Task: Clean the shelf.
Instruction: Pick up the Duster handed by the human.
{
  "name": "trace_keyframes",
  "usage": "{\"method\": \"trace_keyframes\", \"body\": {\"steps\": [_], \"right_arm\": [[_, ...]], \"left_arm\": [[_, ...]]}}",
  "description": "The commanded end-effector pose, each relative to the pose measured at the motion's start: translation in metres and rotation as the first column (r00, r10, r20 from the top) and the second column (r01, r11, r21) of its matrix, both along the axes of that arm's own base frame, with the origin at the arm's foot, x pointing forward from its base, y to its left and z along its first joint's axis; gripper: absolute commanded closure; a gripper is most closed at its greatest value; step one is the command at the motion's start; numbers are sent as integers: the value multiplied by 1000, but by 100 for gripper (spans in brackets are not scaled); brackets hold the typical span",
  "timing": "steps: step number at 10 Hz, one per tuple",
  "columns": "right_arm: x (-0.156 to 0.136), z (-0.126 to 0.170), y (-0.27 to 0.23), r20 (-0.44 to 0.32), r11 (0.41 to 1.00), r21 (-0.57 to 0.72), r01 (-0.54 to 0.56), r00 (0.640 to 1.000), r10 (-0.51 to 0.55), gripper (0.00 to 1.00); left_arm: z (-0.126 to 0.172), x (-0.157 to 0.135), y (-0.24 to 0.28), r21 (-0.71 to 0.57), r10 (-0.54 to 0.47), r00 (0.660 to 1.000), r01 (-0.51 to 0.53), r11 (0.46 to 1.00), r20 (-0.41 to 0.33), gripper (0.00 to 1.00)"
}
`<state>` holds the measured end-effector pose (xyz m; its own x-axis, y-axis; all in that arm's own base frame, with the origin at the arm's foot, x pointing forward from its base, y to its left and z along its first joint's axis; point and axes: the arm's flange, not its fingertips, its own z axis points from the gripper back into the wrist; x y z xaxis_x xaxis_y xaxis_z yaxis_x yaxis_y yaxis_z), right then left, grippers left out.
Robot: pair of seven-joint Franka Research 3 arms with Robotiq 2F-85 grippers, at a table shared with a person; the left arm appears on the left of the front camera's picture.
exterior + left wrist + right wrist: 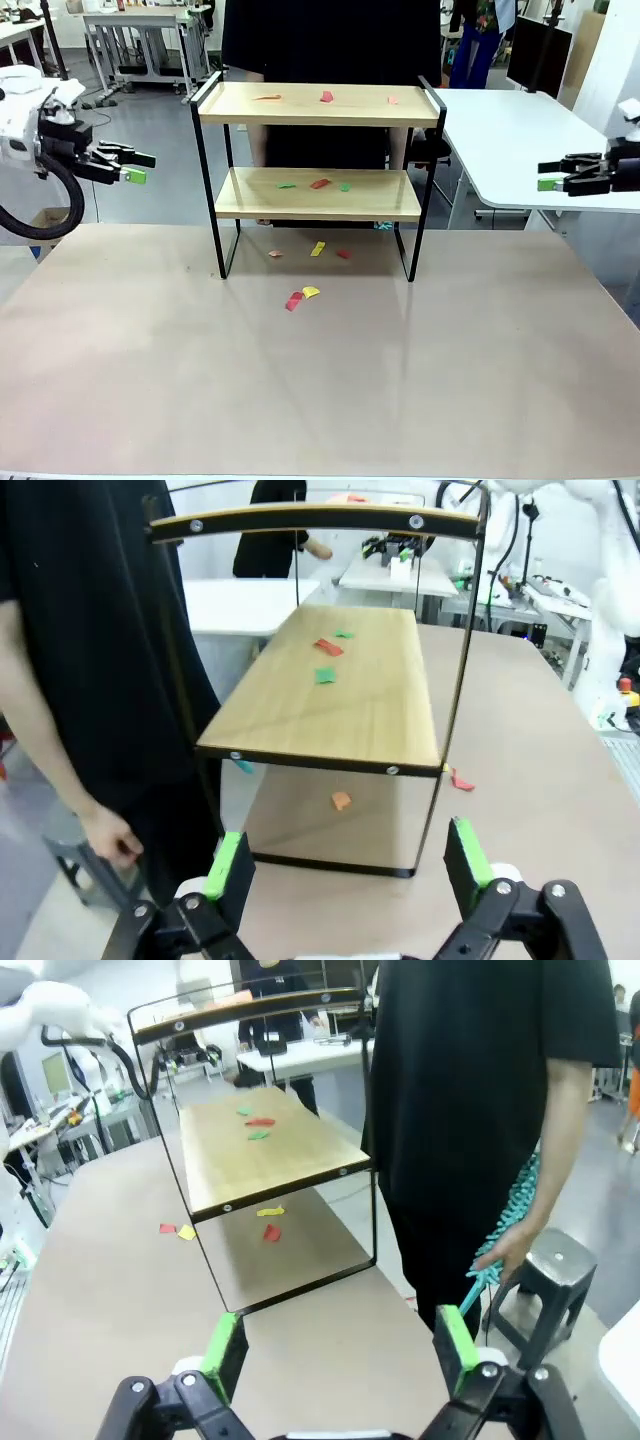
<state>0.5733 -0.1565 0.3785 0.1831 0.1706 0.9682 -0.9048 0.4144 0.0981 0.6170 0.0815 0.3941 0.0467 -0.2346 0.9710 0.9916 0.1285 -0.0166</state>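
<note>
While both arms hang out past the table's left and right edges, the left gripper point(140, 168) and the right gripper point(548, 175) have their jaws spread wide, and neither holds anything. Each points inward at the shelf point(260, 195), which stands upright at the far middle of the table point(320, 400), well apart from both.

The shelf looks stiff but light: thin metal legs under two boards, likely to slide or tip if shoved. The raised end rails point(205, 88) seem the safest hold for steadying it. The paper scraps point(320, 183) on both boards and on the table beneath look flat and flimsy, easier swept than pinched.

A person point(330, 40) stands just behind the shelf, a teal duster point(505, 1225) hanging from one hand point(500, 1252). The wrist views show the top board point(320, 520) edge-on, so its scraps are hard to make out there.
</note>
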Motion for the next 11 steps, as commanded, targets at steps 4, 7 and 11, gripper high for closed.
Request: {"method": "trace_keyframes", "body": {"steps": [4, 7, 11], "right_arm": [[21, -28, -19, 53, 999, 40, -8, 999, 6, 0], [28, -37, -20, 90, 1000, 18, -19, 996, 17, 0], [36, -55, -31, 133, 997, 59, -58, 990, 50, 0]], "left_arm": [[-23, 21, 15, -66, -50, 994, 57, 996, 101, 0], [-31, 28, 19, -93, -59, 993, 69, 993, 107, 0], [-42, 32, 23, -261, -13, 958, 91, 961, 286, 0]]}}
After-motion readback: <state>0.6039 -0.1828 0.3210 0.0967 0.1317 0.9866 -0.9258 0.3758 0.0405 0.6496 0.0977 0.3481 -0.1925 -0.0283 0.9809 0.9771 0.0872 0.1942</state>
